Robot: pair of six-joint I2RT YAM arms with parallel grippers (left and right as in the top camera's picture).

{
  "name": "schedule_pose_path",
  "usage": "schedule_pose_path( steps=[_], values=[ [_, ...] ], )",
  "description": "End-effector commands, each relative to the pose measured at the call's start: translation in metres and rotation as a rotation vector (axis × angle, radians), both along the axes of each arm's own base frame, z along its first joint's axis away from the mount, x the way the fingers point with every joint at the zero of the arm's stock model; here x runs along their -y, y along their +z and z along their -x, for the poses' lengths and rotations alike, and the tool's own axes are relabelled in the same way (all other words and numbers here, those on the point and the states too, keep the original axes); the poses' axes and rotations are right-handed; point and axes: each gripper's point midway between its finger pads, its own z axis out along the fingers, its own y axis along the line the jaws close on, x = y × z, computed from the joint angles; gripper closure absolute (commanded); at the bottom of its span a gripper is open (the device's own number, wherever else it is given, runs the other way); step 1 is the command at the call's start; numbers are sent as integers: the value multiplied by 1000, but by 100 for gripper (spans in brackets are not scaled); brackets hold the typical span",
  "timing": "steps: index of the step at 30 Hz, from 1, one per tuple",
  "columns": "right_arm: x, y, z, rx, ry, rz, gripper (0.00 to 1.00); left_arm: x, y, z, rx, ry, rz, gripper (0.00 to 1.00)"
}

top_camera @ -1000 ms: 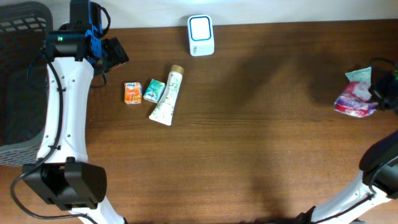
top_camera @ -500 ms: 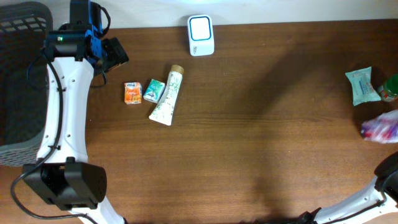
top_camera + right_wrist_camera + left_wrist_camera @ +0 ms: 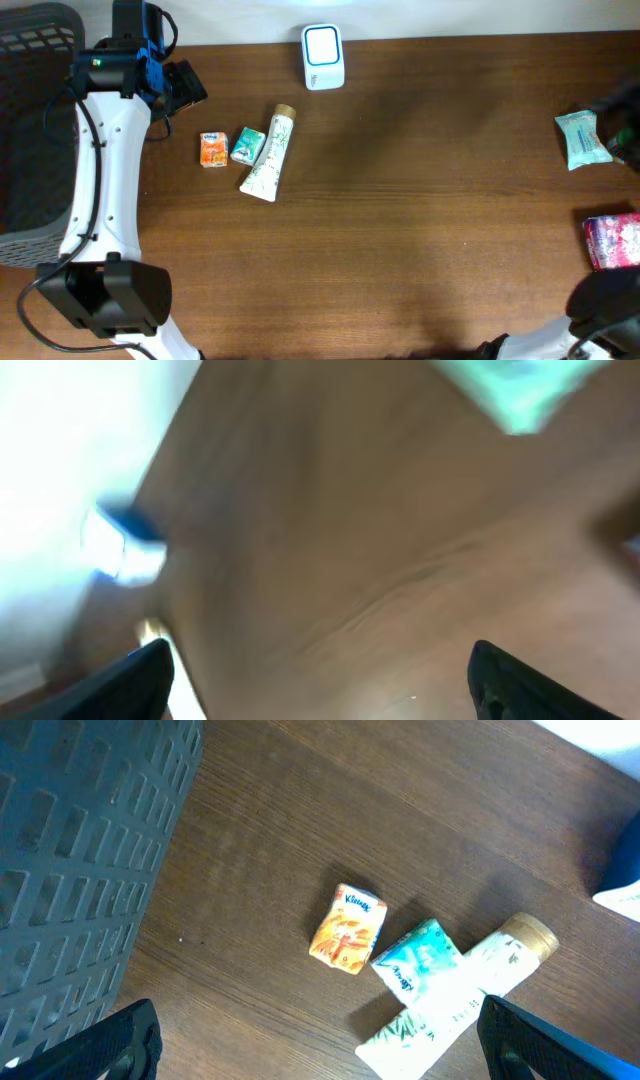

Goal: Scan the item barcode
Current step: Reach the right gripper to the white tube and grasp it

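Left gripper (image 3: 320, 1050) and right gripper (image 3: 320, 680) are open wide, empty. A fast swing could knock the pink pack (image 3: 612, 240) off the surface (image 3: 420, 220).

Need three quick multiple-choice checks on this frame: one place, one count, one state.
1. The white scanner sits: A) at the far edge of the table B) in the basket C) beside the pink pack.
2. Small packs beside the tube: A) one B) two C) four.
3. The left end effector is: A) open, empty B) shut on the tube C) shut on a pack.
Answers: 1 A, it stands at the edge, beyond the tube's cap. 2 B, the orange pack and the teal pack. 3 A, its fingers stand wide apart with nothing between.
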Motion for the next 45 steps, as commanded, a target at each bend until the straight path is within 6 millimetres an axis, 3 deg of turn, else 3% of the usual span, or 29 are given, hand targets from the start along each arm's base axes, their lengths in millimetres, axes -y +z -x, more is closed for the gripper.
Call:
schedule_pose_path(
  steps=[1,4,5,8,12,15,18,20,22,26,28,35,40,41,45],
  values=[
    [-87,-16,-38,20,295,-7,9,0,-1,0,-1,9,-2,1],
    [-169,-34,-69,50,506,8,1,0,-1,0,-2,9,-2,1],
    [-220,-49,-84,52,587,-5,1,0,-1,0,-1,9,-2,1],
    [-317,-86,-111,84,718,-27,0,0,-1,0,-1,9,-2,1],
    [-393,-142,-125,37,684,-24,19,0,-1,0,-1,9,-2,1],
    [-436,-165,-122,50,721,-1,21,0,-1,0,-2,9,-2,1],
    [-451,-189,-117,2,626,91,27,0,-1,0,-1,9,-2,1],
    [-456,-199,-114,-17,594,127,23,0,-1,0,-1,9,-2,1],
    [-463,-215,-110,-64,549,88,9,0,-1,0,-1,9,-2,1],
    [-496,-245,-96,-117,650,-95,10,0,-1,0,-2,9,-2,1],
    [-505,-249,-94,-118,679,-146,14,0,-1,0,-1,9,-2,1],
    [-510,-254,-90,-122,685,-128,24,0,-1,0,-1,9,-2,1],
    [-511,-289,-83,-169,698,-129,30,0,-1,0,-1,8,-2,1],
    [-520,-296,-80,-155,752,-169,34,0,-1,0,-1,9,-2,1],
    [-521,-302,-79,-163,758,-183,86,0,-1,0,-1,9,-2,1]
  ],
)
